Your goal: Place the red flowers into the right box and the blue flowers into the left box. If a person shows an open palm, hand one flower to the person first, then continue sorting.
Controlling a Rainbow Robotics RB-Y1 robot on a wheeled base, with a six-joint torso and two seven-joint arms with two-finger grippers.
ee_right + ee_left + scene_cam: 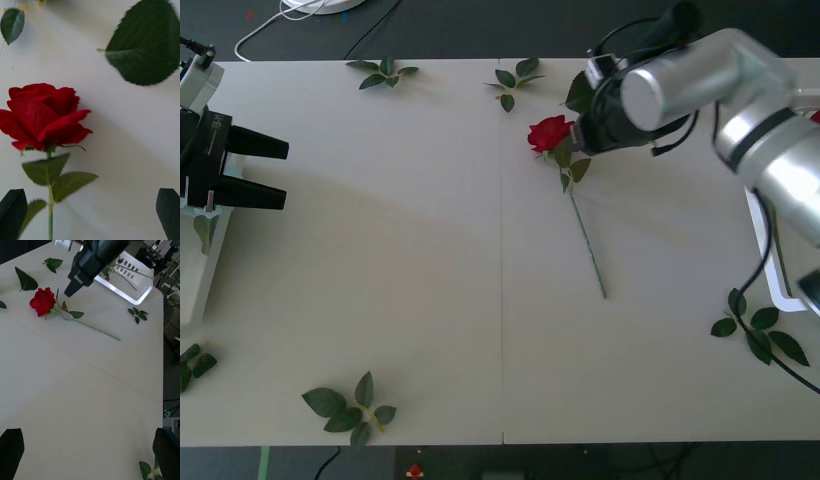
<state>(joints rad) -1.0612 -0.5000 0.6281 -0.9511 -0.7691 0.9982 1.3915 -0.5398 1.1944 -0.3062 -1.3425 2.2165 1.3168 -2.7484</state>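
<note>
A single red rose (551,133) is seen lying flat on the white desk (430,280), its head toward the far edge and its thin stem running back toward the near side. The right gripper (572,140) is poised over the rose just below the head; its black jaws are spread apart, with the stem and its small leaves lying between them, nearer one jaw, and nothing gripped. The right box (129,279) is placed well beyond that gripper, stems lying inside it. The left gripper (265,170) is held far off at the desk's left edge, jaws released and empty, above the left box (202,285). Loose leaf sprigs (348,405) are scattered about.
</note>
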